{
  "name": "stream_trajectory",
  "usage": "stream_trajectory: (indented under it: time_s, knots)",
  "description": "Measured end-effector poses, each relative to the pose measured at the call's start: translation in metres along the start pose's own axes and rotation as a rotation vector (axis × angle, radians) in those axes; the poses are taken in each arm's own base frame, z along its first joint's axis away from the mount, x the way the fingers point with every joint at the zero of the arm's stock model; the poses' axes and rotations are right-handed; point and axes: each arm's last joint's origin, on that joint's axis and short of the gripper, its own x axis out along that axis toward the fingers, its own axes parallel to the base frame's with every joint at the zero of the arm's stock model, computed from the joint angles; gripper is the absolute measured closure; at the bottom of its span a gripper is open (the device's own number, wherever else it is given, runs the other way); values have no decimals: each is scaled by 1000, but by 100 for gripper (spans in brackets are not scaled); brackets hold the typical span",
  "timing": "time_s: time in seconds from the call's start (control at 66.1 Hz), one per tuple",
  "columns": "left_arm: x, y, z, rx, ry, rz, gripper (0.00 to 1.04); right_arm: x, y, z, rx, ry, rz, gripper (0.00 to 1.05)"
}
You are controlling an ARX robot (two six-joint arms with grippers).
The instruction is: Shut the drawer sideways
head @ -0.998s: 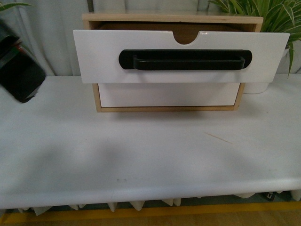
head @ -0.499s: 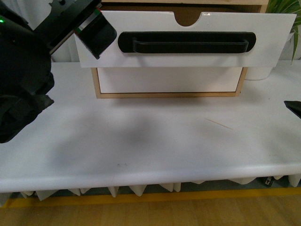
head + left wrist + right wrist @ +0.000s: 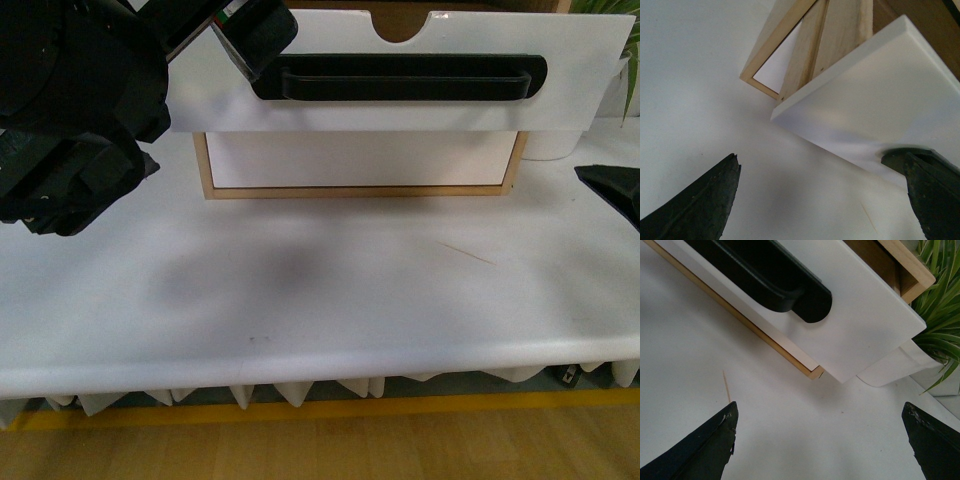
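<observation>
white-fronted drawer (image 3: pixel 400 115) with long black bar handle (image 3: pixel 400 78) pulled out, far edge of white bench (image 3: pixel 320 300); left gripper (image 3: pixel 815 160) raised at its left end, fingers (image 3: pixel 705 210) spread; right gripper (image 3: pixel 820 410) near right edge, spread too

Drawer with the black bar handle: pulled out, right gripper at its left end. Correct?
No. In the front view it is the left gripper at the left end of the drawer; the right gripper sits apart at the frame's right edge. The drawer is pulled out, as stated.
</observation>
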Motion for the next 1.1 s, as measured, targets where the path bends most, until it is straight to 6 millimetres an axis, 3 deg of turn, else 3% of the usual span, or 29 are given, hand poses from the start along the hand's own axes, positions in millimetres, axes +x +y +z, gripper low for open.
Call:
stream_trajectory:
  time_s: [0.59, 1.104]
  knots:
    - [10, -4, 8, 20, -8, -5, 6, 37, -12, 12, 13, -6, -2, 9]
    - [19, -14, 15, 33, -9, -29, 6, 64, -7, 14, 10, 15, 45, 9]
